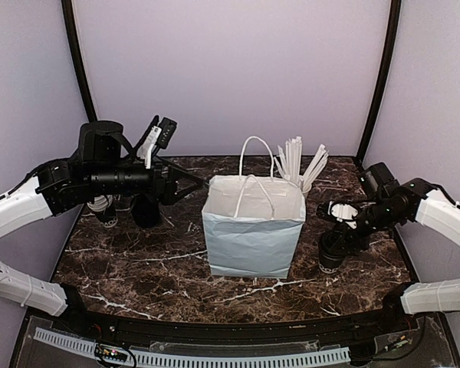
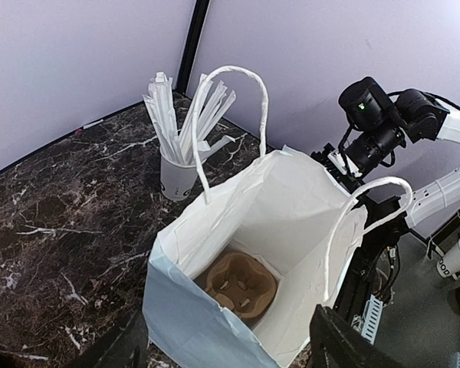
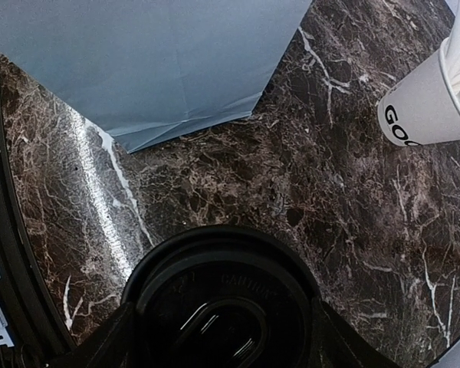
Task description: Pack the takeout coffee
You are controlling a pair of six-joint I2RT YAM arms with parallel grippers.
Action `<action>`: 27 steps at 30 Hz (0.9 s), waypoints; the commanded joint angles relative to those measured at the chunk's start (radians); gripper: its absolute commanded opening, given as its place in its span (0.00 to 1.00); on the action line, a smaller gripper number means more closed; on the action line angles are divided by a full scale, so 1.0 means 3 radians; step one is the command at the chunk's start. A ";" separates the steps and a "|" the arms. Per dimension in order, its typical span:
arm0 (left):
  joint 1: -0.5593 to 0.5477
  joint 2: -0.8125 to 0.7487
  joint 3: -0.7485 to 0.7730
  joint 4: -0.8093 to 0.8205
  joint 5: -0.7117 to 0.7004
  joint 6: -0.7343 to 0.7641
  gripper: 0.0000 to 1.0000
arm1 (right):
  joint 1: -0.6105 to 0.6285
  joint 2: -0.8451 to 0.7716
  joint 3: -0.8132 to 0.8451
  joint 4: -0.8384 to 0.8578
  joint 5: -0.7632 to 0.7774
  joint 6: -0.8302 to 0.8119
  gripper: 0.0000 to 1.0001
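My right hand (image 1: pixel 340 244) straddles the takeout coffee (image 3: pixel 222 299), a finger close against each side of its black lid, though I cannot tell whether they press it. The coffee stands on the table (image 1: pixel 138 268) at 3 o'clock from the paper bag (image 1: pixel 253 230). My left hand (image 1: pixel 193 181) gapes wide and empty at the bag's 10 o'clock.

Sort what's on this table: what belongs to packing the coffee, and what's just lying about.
For the job:
takeout coffee
white paper bag
cardboard cup carrier inside the bag

Lying about:
white cup of wrapped sticks
dark cups, partly hidden behind the left arm
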 commanded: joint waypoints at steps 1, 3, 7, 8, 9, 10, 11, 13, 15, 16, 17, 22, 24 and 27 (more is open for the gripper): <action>0.0018 -0.0092 -0.0092 0.0059 -0.0032 -0.0047 0.75 | -0.0039 0.0040 -0.0127 0.0203 -0.0143 -0.0078 0.41; 0.0019 -0.0092 -0.0100 0.0064 -0.0021 -0.0055 0.75 | -0.0041 0.0096 -0.0103 0.0115 -0.0117 -0.0133 0.46; 0.0019 -0.0099 -0.0106 0.0055 -0.0007 -0.0044 0.75 | -0.0042 0.0322 0.0108 -0.0282 -0.0103 -0.0280 0.68; 0.0018 -0.0104 -0.0118 0.0057 -0.0006 -0.0042 0.75 | -0.0042 0.0389 0.0179 -0.0404 -0.0123 -0.0323 0.75; 0.0021 -0.0105 -0.0126 0.0060 -0.0009 -0.0041 0.75 | -0.0041 0.0448 0.0261 -0.0521 -0.0132 -0.0364 0.80; 0.0021 -0.0110 -0.0134 0.0066 -0.0007 -0.0041 0.75 | -0.0044 0.0504 0.0348 -0.0651 -0.0134 -0.0379 0.81; 0.0022 -0.0111 -0.0143 0.0070 -0.0007 -0.0047 0.75 | -0.0041 0.0549 0.0421 -0.0719 -0.0148 -0.0385 0.82; 0.0020 -0.0122 -0.0170 0.0098 0.0005 -0.0057 0.75 | -0.0042 0.0607 0.0550 -0.0809 -0.0153 -0.0420 0.82; 0.0022 -0.0125 -0.0190 0.0112 0.0021 -0.0063 0.75 | -0.0041 0.0642 0.0661 -0.0866 -0.0119 -0.0432 0.82; 0.0022 -0.0129 -0.0198 0.0114 0.0025 -0.0064 0.75 | -0.0043 0.0658 0.0736 -0.0899 -0.0091 -0.0440 0.82; 0.0023 -0.0131 -0.0205 0.0116 0.0031 -0.0066 0.75 | -0.0041 0.0676 0.0789 -0.0930 -0.0061 -0.0446 0.82; 0.0022 -0.0149 -0.0231 0.0112 0.0015 -0.0062 0.75 | -0.0033 0.0712 0.0988 -0.1044 0.0034 -0.0456 0.82; 0.0022 -0.0142 -0.0245 0.0132 0.0020 -0.0062 0.75 | -0.0004 0.0741 0.0985 -0.1063 0.0105 -0.0459 0.82; 0.0023 -0.0109 -0.0241 0.0145 0.0047 -0.0061 0.75 | 0.0077 0.0804 0.0936 -0.1106 0.0280 -0.0483 0.82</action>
